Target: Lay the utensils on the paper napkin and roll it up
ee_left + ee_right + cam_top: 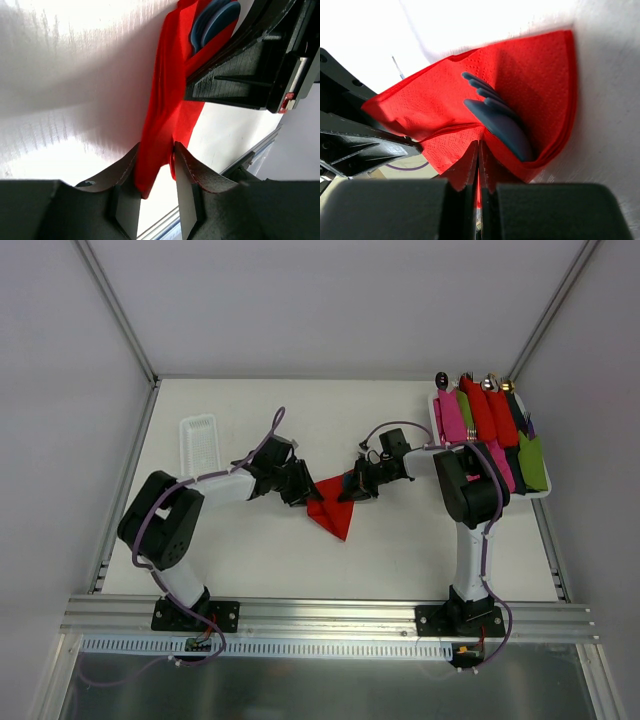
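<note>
The red paper napkin (332, 508) lies folded over at the middle of the table, with both grippers at its far edge. Blue plastic utensils (500, 122), a fork among them, lie inside the fold, and their heads (215, 20) also show in the left wrist view. My right gripper (480, 142) is shut on a napkin layer, with red paper pinched between the pads; from above it (347, 487) sits at the napkin's upper right. My left gripper (156, 146) stands partly open, a loose fold of napkin (160, 110) hanging between its fingers; from above it (303, 490) is at the upper left.
A white tray (437, 425) at the back right holds several rolled bundles (490, 425) in red, pink and green. A clear plastic container (198, 443) stands at the back left. An aluminium rail (320, 615) runs along the near edge. The right arm's black body (250, 65) is close to my left gripper.
</note>
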Robot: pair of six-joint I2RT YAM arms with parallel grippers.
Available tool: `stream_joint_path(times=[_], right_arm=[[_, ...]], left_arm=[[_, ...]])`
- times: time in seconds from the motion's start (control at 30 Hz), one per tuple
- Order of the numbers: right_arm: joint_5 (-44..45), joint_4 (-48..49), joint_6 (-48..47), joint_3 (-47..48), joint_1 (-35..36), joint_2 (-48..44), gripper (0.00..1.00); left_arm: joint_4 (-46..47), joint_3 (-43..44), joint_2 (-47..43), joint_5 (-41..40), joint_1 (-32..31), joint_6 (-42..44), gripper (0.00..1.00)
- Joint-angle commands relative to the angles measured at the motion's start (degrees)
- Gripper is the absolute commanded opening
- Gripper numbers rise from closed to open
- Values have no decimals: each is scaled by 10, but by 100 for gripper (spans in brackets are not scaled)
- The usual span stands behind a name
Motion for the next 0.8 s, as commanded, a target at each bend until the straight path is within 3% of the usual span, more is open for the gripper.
stream_joint_path(times=[0.0,0.3,0.4,0.57,0.77], right_arm=[[79,-47,-30,-8,5,9,0],[81,-48,-31,-8,5,8,0],[81,-48,-31,-8,4,8,0],[81,-48,-32,-8,6,9,0],[83,-50,-32,-8,6,8,0]], left_arm=[[8,-11,-43,12,4,18,30],[12,-24,-60,21,17,18,27],[13,-29,-66,18,18,18,20],[17,-12,-51,19,18,19,0],[63,-11,-45,41,18,1,0]])
